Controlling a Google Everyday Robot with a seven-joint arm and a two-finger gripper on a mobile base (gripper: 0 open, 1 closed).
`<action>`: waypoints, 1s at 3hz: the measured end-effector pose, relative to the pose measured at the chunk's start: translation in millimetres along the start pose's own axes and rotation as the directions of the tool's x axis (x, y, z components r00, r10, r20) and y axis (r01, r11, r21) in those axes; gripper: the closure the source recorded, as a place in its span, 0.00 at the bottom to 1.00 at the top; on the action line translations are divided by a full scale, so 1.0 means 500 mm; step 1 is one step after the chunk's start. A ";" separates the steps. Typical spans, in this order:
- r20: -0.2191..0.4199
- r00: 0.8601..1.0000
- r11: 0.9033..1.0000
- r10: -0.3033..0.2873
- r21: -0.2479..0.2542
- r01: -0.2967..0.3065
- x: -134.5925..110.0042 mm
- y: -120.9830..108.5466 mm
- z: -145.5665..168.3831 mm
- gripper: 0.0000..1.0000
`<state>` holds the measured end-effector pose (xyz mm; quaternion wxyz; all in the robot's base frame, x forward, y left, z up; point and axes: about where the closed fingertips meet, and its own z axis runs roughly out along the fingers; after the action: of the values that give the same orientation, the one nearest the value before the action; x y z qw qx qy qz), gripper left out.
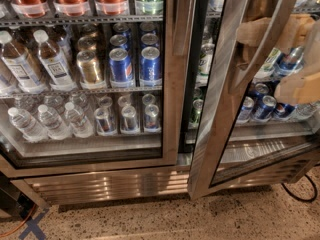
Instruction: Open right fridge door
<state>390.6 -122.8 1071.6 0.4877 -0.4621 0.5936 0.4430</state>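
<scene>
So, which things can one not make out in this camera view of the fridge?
- gripper, upper right at the right fridge door: the door's slanted steel bar hides whether it touches the door.
- right fridge door: its top and right side are cut off by the picture edges.
- cans behind it: partly hidden by its steel frame.

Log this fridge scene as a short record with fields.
right door: ajar, swung outward from the cabinet
left door: shut, with bottles and cans behind its glass
gripper: far right of the view, at the right door's glass pane
blue cans: seen through the right door's glass
task state: door partly open
</scene>
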 end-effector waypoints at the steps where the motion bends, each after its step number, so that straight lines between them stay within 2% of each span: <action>1: -0.019 1.000 0.999 0.004 0.033 -0.003 0.007 -0.006 0.000 0.00; 3: -0.024 1.000 0.999 0.004 0.047 -0.003 0.003 -0.003 0.007 0.00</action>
<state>392.6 -120.1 1069.7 0.4903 -0.4546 0.6108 0.4241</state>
